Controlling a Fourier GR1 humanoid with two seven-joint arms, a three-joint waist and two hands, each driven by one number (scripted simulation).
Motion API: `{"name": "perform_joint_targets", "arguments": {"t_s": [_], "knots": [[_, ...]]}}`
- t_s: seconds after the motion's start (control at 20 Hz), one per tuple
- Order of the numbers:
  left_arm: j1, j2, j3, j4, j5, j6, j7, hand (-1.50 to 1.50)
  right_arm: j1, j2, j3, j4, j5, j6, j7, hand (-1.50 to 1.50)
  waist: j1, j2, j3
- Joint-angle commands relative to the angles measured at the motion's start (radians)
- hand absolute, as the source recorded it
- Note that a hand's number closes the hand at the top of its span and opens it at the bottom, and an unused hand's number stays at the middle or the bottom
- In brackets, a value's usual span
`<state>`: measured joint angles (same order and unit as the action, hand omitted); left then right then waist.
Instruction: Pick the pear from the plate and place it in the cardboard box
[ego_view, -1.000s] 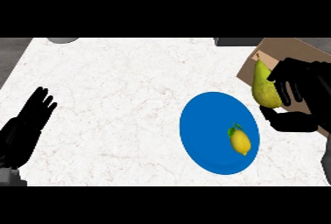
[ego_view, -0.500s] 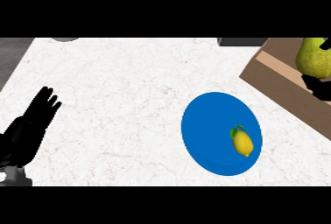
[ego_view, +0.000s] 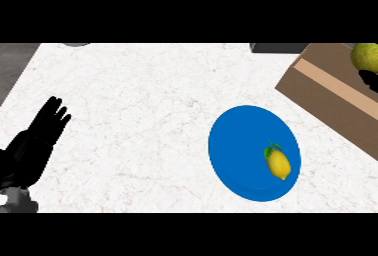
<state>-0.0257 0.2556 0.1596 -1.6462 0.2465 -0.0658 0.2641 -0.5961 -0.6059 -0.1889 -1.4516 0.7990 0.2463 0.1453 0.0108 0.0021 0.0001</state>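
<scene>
Pear (ego_view: 365, 54) at two o'clock by the cardboard box (ego_view: 330, 97): I judge it light, firm, slick; cup its belly. My right hand (ego_view: 370, 80) I cannot tell; left hand (ego_view: 35, 142) spread, eight o'clock.

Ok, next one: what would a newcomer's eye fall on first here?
A blue plate right of centre, a yellow lemon lying on its right side. At the upper right, a cardboard box with a green pear above it at the view's edge, part of the right robot hand just below. The left robot hand rests open at the left.
</scene>
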Motion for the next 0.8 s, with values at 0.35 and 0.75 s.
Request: {"name": "perform_joint_targets", "arguments": {"t_s": [0.35, 0.75], "knots": [[-0.008, -0.052, -0.028, -0.025, -0.029, 0.021, 0.017, 0.00, -0.070, 0.013, -0.031, 0.501, 0.043, -0.222, -0.314, 1.50, 0.008, 0.004, 0.001], [0.002, -0.035, -0.004, -0.014, -0.027, 0.002, 0.007, 0.00, -0.109, 0.029, -0.049, 0.759, 0.061, -0.177, -0.241, -1.50, 0.011, 0.004, 0.001]]}}
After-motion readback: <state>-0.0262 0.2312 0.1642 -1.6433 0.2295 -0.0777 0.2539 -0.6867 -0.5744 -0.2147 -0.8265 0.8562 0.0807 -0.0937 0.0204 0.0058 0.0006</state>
